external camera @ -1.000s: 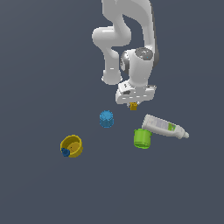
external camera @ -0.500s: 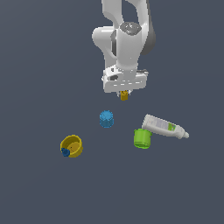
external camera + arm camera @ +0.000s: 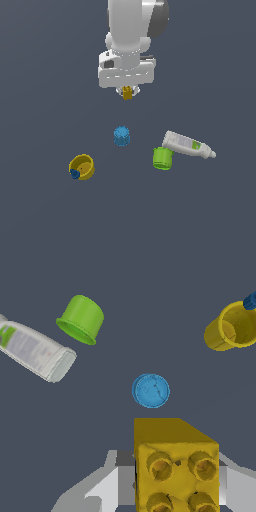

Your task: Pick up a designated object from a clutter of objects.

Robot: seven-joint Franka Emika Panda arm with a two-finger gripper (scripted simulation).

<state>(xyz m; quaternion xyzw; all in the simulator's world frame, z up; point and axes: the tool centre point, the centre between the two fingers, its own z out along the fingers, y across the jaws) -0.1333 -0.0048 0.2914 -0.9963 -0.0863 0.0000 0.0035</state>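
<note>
The designated object (image 3: 127, 93) is a tiny mustard-gold piece hanging in the air under the arm's hand. In the wrist view it (image 3: 172, 456) fills the foreground as a studded yellow block. My gripper (image 3: 127, 90) is shut on it, with grey fingers (image 3: 107, 487) at either side. Well below lies the clutter of objects: a small blue cup (image 3: 121, 135) almost straight under the held piece, a lime-green cup (image 3: 162, 157), a white labelled bottle (image 3: 187, 144) on its side, and a yellow cup (image 3: 82, 166) with a blue bit.
In the wrist view the blue cup (image 3: 150, 390) sits just beyond the held piece, the lime-green cup (image 3: 81, 319) and bottle (image 3: 35, 351) lie together, and the yellow cup (image 3: 231, 327) lies apart. The dark grey floor (image 3: 45, 220) surrounds them.
The arm has swung toward the exterior view's left and risen, carrying the gold piece away from above the bottle and green cup. The cups and bottle have not moved.
</note>
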